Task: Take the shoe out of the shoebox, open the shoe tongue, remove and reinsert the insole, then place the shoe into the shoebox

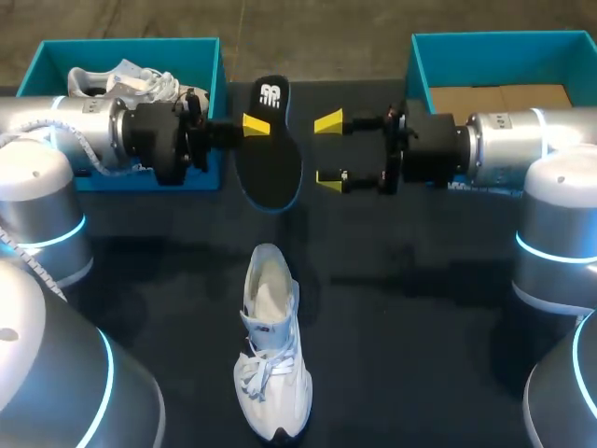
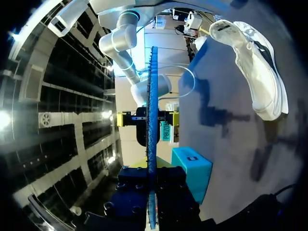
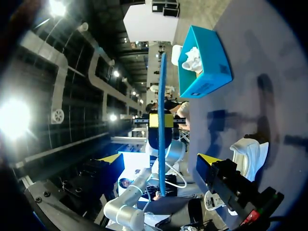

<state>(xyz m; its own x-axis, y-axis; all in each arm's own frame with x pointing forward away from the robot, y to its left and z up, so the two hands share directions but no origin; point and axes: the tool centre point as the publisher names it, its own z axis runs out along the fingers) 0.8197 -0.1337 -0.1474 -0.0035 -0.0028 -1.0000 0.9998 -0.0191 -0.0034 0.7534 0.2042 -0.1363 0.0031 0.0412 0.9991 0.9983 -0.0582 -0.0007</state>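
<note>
one light, floppy insole [image 1: 272,154] sits pinched in the left gripper [image 1: 252,126]. the right gripper [image 1: 328,151] gapes wide and empty; i'd take the insole's free side edge.

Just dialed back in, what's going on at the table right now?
The left arm has its jaws closed on the dark insole, holding it up between the two arms. The right arm faces it from the other side with its jaws open, not touching it. The white shoe lies on the table, nearer the robot, so the insole is out and not yet put back. Another shoe sits in the left box.
</note>
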